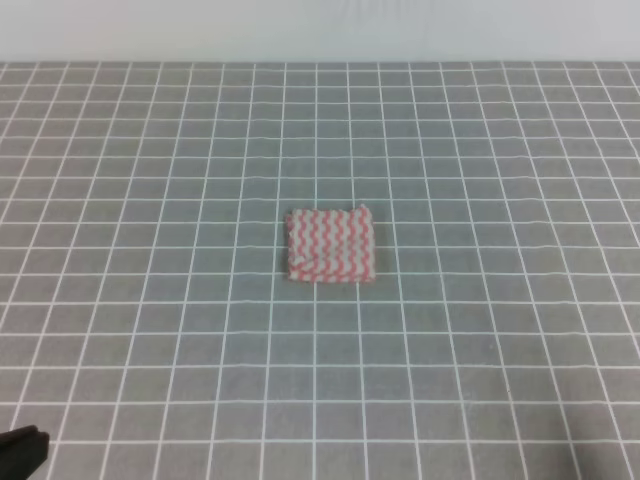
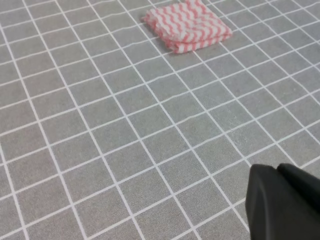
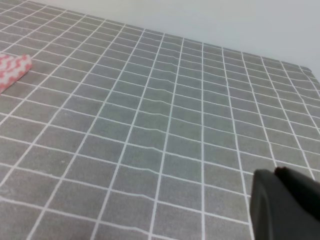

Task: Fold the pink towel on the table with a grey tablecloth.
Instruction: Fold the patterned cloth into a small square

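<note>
The pink towel [image 1: 330, 245] lies in the middle of the grey tablecloth [image 1: 150, 200] as a small, layered square with pink-and-white zigzag stripes. It also shows at the top of the left wrist view [image 2: 188, 25], and one corner shows at the left edge of the right wrist view [image 3: 12, 70]. My left gripper [image 2: 278, 172] is a dark block at the lower right of its view, far from the towel, with its fingers together and holding nothing. Its tip shows at the bottom left corner of the high view [image 1: 20, 452]. My right gripper [image 3: 276, 174] is likewise closed, empty and far to the towel's right.
The white-gridded cloth [image 3: 150, 125] has slight wrinkles to the right of the towel. A pale wall [image 1: 320, 30] runs along the table's far edge.
</note>
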`<action>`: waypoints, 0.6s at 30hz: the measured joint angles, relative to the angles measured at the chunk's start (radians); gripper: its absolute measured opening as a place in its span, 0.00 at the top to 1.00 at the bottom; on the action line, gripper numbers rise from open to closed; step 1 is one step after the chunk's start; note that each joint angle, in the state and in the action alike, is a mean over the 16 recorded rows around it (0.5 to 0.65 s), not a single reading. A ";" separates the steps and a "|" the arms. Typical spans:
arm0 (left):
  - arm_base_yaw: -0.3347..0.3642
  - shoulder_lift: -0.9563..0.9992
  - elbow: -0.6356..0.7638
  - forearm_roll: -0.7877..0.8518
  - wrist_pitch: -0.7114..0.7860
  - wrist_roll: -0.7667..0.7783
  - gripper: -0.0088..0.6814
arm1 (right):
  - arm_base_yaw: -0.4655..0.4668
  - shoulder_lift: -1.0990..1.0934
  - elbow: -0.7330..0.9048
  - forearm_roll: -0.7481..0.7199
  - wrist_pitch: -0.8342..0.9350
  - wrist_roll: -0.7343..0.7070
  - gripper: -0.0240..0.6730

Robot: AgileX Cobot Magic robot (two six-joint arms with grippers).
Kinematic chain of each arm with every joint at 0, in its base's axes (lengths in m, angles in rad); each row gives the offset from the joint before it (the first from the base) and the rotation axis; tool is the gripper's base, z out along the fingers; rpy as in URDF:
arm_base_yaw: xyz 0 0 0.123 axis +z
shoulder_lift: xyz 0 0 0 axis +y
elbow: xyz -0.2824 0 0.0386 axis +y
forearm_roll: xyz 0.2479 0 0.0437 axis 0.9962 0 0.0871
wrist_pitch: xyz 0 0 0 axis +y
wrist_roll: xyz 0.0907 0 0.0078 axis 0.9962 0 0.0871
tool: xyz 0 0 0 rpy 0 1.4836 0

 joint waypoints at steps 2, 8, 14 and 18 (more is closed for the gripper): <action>0.000 -0.001 0.000 0.000 0.001 0.000 0.99 | 0.000 0.002 -0.003 0.000 0.000 0.000 0.99; 0.001 -0.003 0.000 0.002 -0.007 0.000 0.99 | -0.001 0.005 -0.008 0.000 0.001 0.000 0.99; 0.036 -0.028 0.021 0.030 -0.134 0.002 0.99 | 0.000 0.004 -0.010 0.001 0.001 0.000 0.99; 0.105 -0.065 0.066 0.058 -0.289 0.002 0.99 | 0.000 0.000 -0.005 0.001 -0.001 0.000 0.99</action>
